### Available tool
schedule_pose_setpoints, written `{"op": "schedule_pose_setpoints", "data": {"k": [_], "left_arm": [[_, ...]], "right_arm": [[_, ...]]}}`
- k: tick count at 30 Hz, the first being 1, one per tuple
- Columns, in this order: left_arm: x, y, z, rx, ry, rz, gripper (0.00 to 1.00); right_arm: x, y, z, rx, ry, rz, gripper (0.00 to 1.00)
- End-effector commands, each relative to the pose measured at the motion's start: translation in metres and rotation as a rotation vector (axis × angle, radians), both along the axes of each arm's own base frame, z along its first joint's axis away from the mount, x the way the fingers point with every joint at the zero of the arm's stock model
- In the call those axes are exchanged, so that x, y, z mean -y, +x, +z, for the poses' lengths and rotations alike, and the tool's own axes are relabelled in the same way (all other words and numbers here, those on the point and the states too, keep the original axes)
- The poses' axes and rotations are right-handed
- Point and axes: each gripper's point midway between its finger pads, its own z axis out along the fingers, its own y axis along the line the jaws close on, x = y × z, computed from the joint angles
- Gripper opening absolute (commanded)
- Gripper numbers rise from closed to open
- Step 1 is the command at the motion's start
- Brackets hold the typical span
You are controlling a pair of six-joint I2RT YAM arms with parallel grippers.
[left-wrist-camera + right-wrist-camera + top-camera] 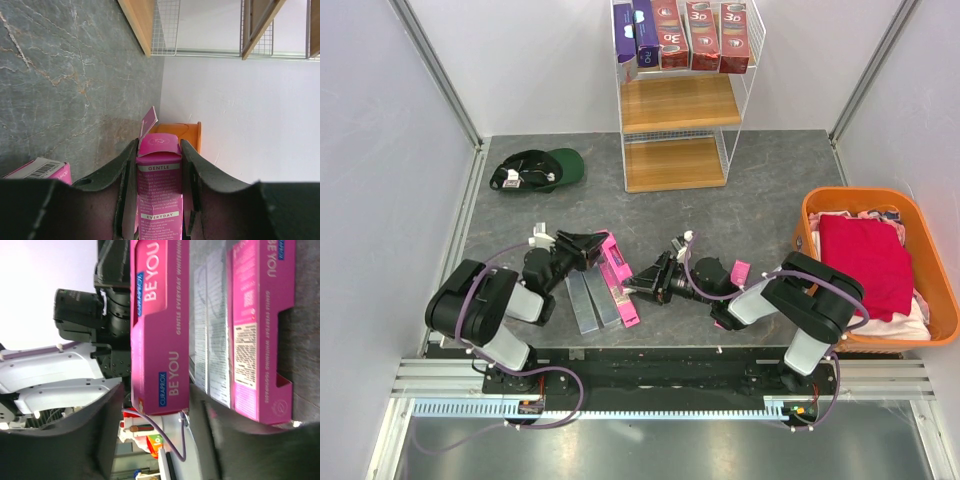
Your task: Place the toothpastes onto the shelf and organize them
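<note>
A bright pink toothpaste carton hangs just above the table between my two grippers. My left gripper is shut on one end of it. My right gripper is open: its fingers sit on either side of the other end, and a thin gap shows on one side. Beside them on the table lie two silver-grey cartons and another pink one. A further pink carton lies by the right arm. The white wire shelf stands at the back, with purple and dark red cartons upright on its top board.
A green cap lies at the back left. An orange basket full of red and pale cloth stands at the right edge. The shelf's two lower boards carry nothing. White walls close in both sides.
</note>
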Motion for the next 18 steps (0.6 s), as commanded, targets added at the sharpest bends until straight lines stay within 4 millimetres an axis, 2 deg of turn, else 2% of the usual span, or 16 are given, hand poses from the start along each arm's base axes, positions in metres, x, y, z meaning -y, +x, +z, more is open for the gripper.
{"op": "schedule_pose_setpoints", "data": {"k": [1, 4, 6, 11, 14, 15, 17, 18], "left_arm": [[-0.009, -0.007, 0.098, 0.379, -0.132, 0.033, 0.02], [-0.01, -0.007, 0.097, 0.374, -0.134, 0.035, 0.02], [-0.01, -0.006, 0.097, 0.373, -0.135, 0.037, 0.02], [-0.011, -0.007, 0.096, 0.371, -0.133, 0.039, 0.08], [-0.011, -0.007, 0.098, 0.38, -0.129, 0.037, 0.28], [-0.011, -0.007, 0.099, 0.386, -0.127, 0.036, 0.42], [-0.01, -0.008, 0.101, 0.396, -0.12, 0.024, 0.55], [-0.01, -0.007, 0.102, 0.4, -0.119, 0.023, 0.7]], "right_arm": [[-0.004, 0.007, 0.036, 0.064, 0.132, -0.033, 0.57], [-0.005, 0.006, 0.041, 0.076, 0.145, -0.036, 0.46], [-0.003, 0.007, 0.045, 0.084, 0.15, -0.042, 0.36], [-0.001, 0.007, 0.046, 0.091, 0.131, -0.051, 0.27], [0.0, 0.008, 0.048, 0.106, 0.117, -0.059, 0.25], [0.0, 0.009, 0.052, 0.114, 0.12, -0.062, 0.25], [0.001, 0.011, 0.052, 0.125, 0.101, -0.07, 0.25], [0.0, 0.011, 0.058, 0.137, 0.107, -0.071, 0.24]]}}
